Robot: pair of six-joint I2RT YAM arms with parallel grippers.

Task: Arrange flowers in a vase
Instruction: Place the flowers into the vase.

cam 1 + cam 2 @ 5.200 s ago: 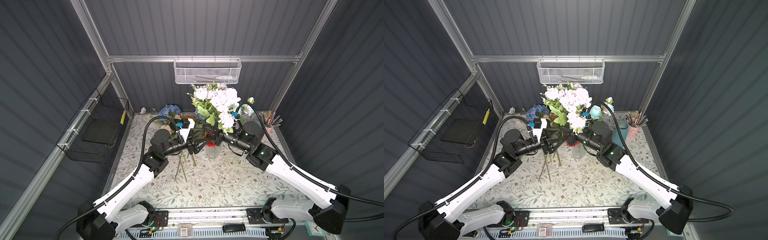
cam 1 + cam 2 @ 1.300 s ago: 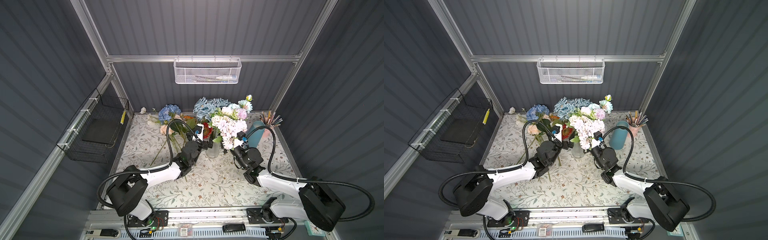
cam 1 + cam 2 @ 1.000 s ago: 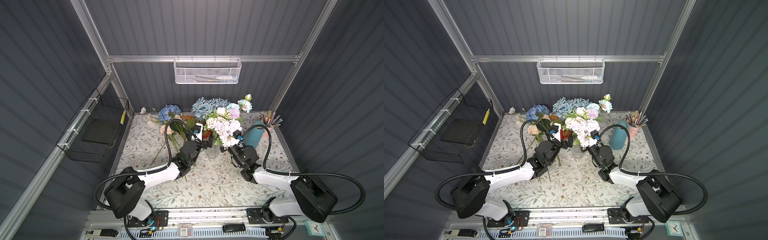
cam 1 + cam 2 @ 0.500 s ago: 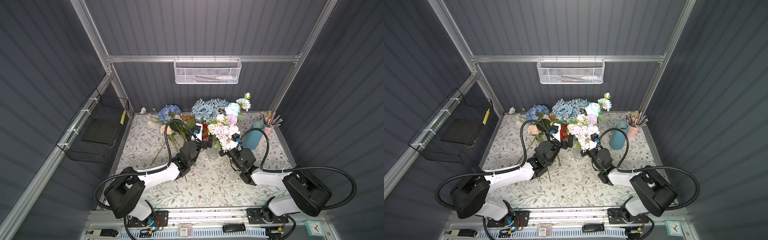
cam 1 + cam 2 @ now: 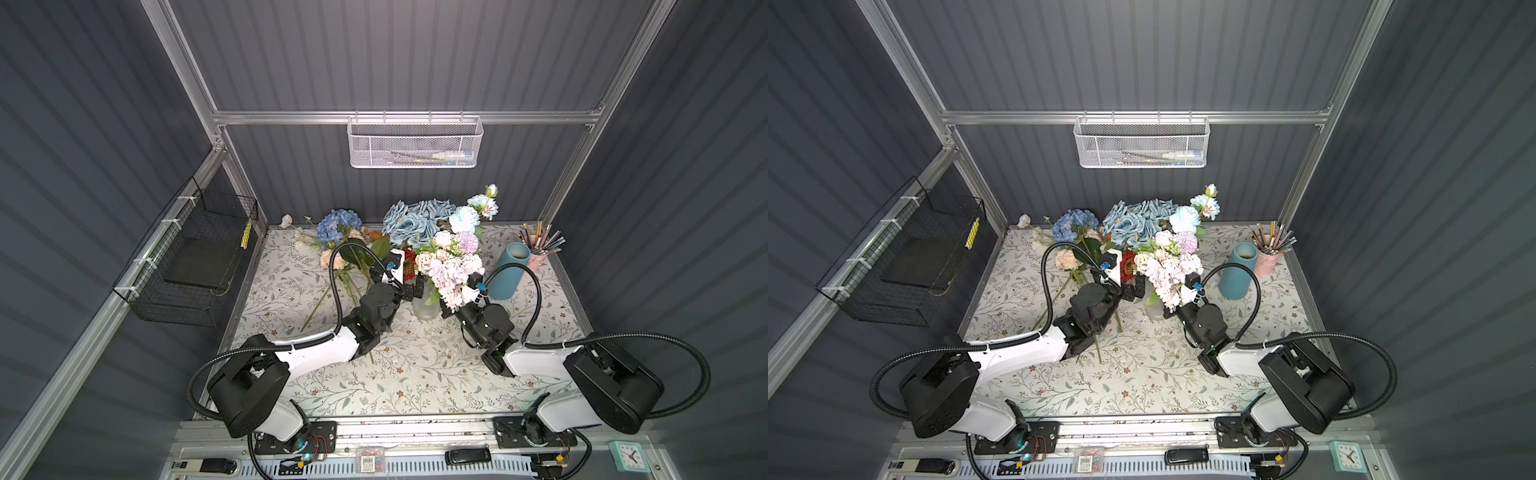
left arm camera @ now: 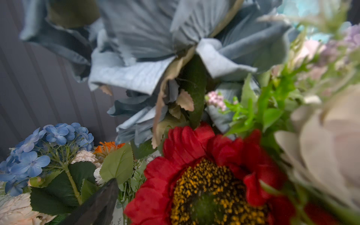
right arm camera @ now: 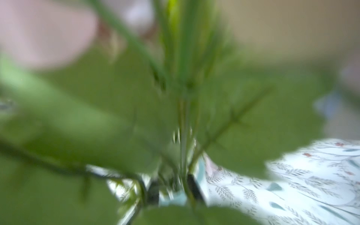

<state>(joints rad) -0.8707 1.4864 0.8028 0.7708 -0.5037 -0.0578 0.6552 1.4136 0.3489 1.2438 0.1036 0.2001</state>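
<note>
Standing nearly upright, the mixed bunch of cream, pale-pink and lilac artificial flowers (image 5: 451, 266) has its green stems down in the clear glass vase (image 5: 424, 309) at the middle of the floral-print table (image 5: 415, 374). Its heads are up and lean a little toward the back and the robot's right, and pale turquoise blooms (image 5: 464, 218) top that long axis. The right gripper (image 5: 448, 311) sits at the foot of the bunch, just beside the vase. Leaves hide its fingers in both top views and the right wrist view is a green blur, so I cannot tell whether they clasp the stems. The left gripper (image 5: 414, 289) hangs on the vase's other side, fingers spread wide with nothing between them, next to the red sunflower (image 6: 204, 185).

Five seconds ago both arms stretched forward and the bunch hung high above the vase. A second ago its foot and the right gripper were already at the vase, and the right arm had folded back. The left arm has not shifted in that second.

Count:
- one glass vase and one red sunflower;
- one cluster of dusty-blue roses (image 5: 417, 220);
- one blue hydrangea head (image 5: 338, 222) and one peach bloom (image 5: 332, 261), lying back left with stems running front-left;
- one teal cylinder (image 5: 509, 270) and one pink pencil cup (image 5: 536, 259);
- two baskets, a white mesh basket (image 5: 415, 143) and a black wire basket (image 5: 191, 257).
</note>
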